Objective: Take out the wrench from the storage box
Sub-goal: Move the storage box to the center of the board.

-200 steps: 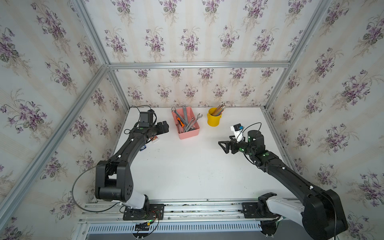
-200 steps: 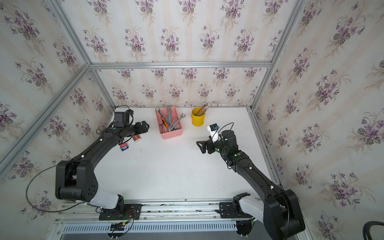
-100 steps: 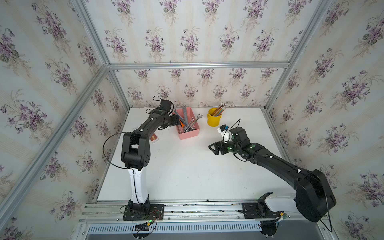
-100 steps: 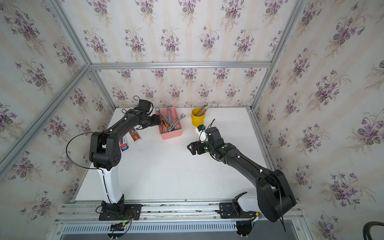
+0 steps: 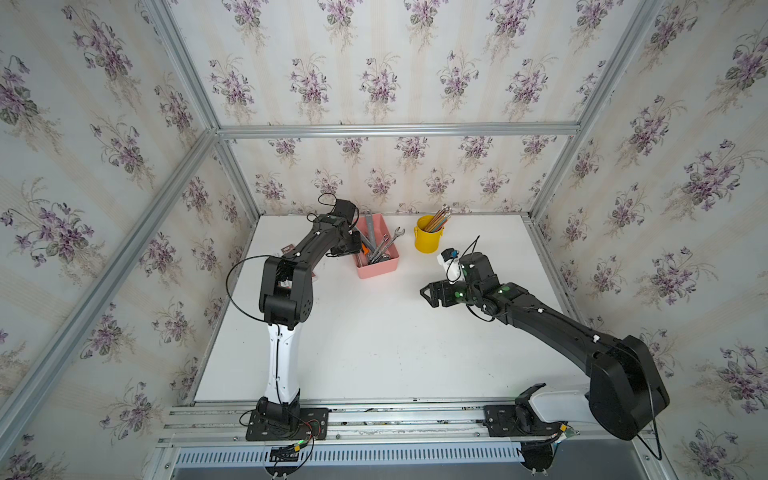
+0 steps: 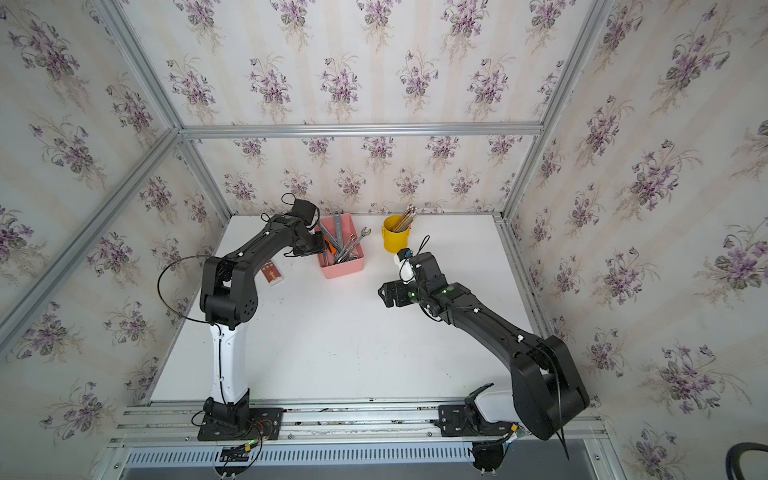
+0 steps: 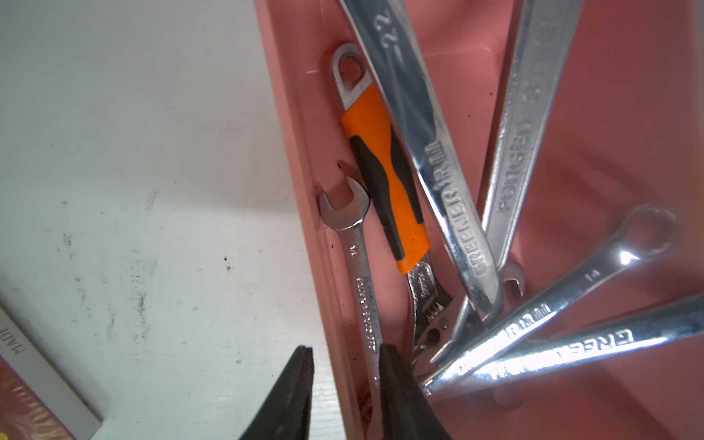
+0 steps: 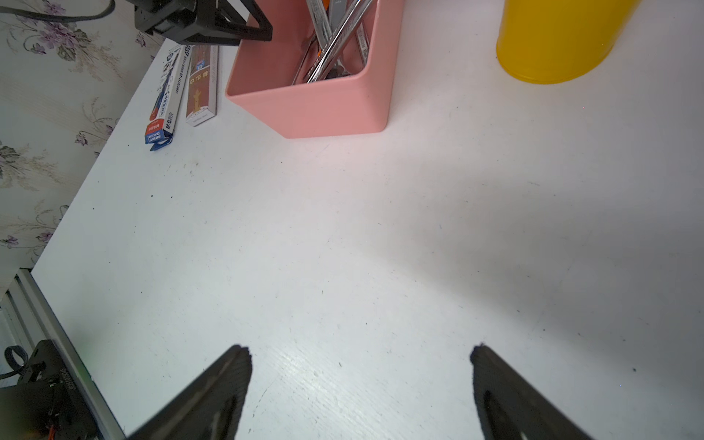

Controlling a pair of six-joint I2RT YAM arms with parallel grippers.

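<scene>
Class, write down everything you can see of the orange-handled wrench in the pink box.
The orange-handled wrench looks adjustable: an orange grip with black inlays, a bare steel tail with a hanging hole, and a metal head partly hidden. It lies in the storage box near a long wall, beside a small open-end spanner, and a large chrome wrench marked 22 crosses over it.

Both arms are matte black with white sections: the left arm (image 5: 286, 291) has a white lower link (image 5: 282, 361), the right arm (image 5: 552, 328) a white base shell (image 5: 557, 405). Thin black cables (image 5: 232, 270) loop off them. Green lights (image 5: 457, 294) glow on the right. The left gripper (image 7: 344, 348) has black wedge fingers (image 7: 293, 396), ribbed inside.
</scene>
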